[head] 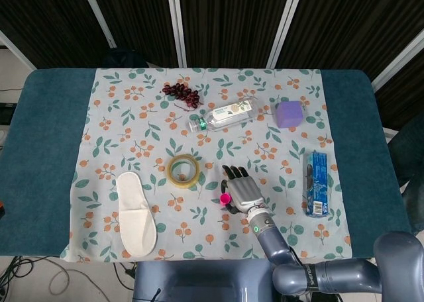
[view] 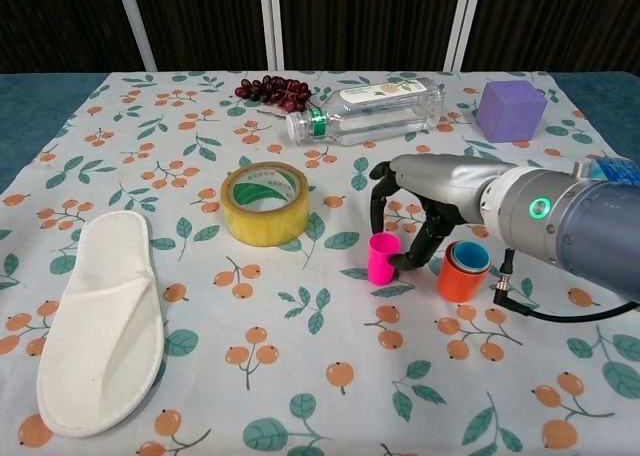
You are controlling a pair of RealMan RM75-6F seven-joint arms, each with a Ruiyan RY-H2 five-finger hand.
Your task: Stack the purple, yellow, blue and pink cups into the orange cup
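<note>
Nearest the front edge of the table, toward its right half, the orange cup [view: 462, 278] stands upright with others already nested in it; a blue rim shows at its mouth, and a yellow band just inside the orange lip. Whether purple sits below cannot be told. Just beside it, toward the table's middle, the pink cup [view: 382, 258] stands alone on the flowered cloth [view: 300, 376], mouth up.

The right hand [view: 425, 201] hangs over the gap between the two cups, palm down, fingers [view: 377, 198] curled downward and apart. One digit reaches down close to the pink cup's right side, another hangs by its far rim, but nothing is clamped yet; it holds nothing. The left hand is not in view.

By my judgement this is the last step, taking the pink cup. Next the fingers need to close on its wall, lift it clear, carry it right and lower it straight into the blue rim without tipping the stack.
</note>
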